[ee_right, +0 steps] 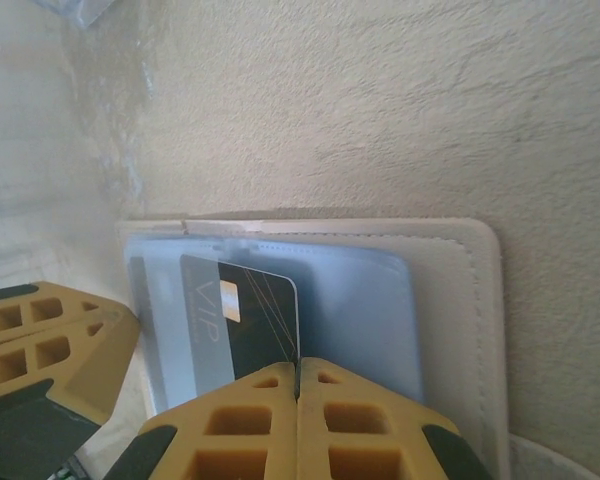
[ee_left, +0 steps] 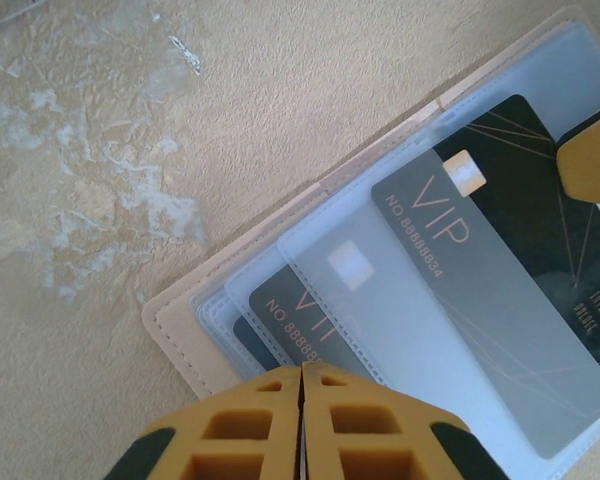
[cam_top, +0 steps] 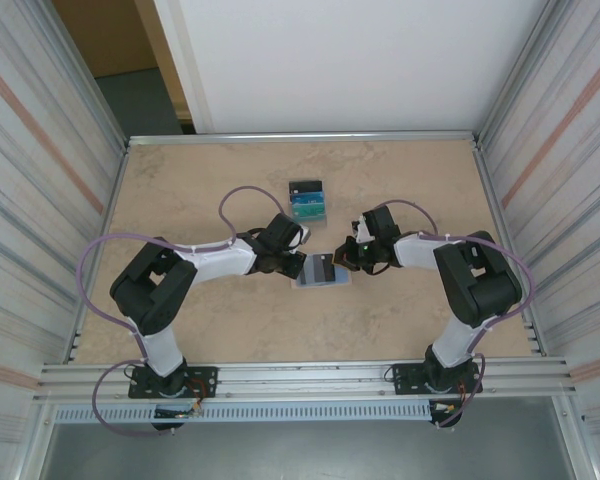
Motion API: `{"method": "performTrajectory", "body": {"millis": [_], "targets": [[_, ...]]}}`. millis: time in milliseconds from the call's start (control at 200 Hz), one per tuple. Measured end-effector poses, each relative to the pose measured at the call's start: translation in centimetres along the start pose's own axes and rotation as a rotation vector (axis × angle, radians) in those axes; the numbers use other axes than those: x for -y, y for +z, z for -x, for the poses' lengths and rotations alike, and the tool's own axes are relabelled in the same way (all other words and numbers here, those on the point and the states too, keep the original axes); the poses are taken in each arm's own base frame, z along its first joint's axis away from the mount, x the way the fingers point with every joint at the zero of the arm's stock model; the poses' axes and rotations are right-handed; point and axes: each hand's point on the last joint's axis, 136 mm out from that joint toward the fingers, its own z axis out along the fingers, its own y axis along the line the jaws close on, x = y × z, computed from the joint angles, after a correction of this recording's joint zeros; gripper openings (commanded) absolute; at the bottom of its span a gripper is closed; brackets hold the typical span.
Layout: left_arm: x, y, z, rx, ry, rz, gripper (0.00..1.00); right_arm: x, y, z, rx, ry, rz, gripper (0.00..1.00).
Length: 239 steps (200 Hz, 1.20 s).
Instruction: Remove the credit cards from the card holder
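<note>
Card holder (cam_top: 322,271) lies open mid-frame, black cards (ee_left: 500,260) in its clear sleeves; left hand (ee_left: 301,372) closed at its edge; right hand (ee_right: 297,366) closed at a card's corner.

Mottled beige table (cam_top: 200,170), corrugated walls (cam_top: 40,150)

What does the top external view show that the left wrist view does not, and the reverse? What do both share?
Top external: the whole left arm and right arm, and a small pile of black, blue and teal pieces lying apart, farther back on the table. Left wrist: clear sleeves over black cards lettered VIP, and the stitched tan edge of the card holder. Both: the open card holder, the left gripper at one end, the right gripper at the other.
</note>
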Motion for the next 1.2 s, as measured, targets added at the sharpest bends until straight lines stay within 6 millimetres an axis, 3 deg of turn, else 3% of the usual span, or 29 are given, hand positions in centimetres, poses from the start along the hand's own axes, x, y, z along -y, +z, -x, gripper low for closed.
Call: {"method": "performTrajectory", "body": {"millis": [341, 641, 897, 1198], "targets": [[0.4, -0.6, 0.7, 0.008, 0.036, -0.004, 0.1, 0.1, -0.8, 0.3, 0.011, -0.025, -0.04, 0.0], [4.4, -1.4, 3.1, 0.064, 0.129, -0.08, 0.11, 0.1, -0.8, 0.3, 0.011, -0.024, -0.039, 0.0], [4.5, 0.7, 1.3, -0.005, 0.127, -0.1, 0.1, 0.0, -1.1, 0.4, 0.019, -0.026, -0.039, 0.0], [4.5, 1.3, 0.7, -0.026, 0.125, -0.105, 0.08, 0.0, -2.3, 0.9, 0.048, -0.017, -0.05, 0.0]]}}
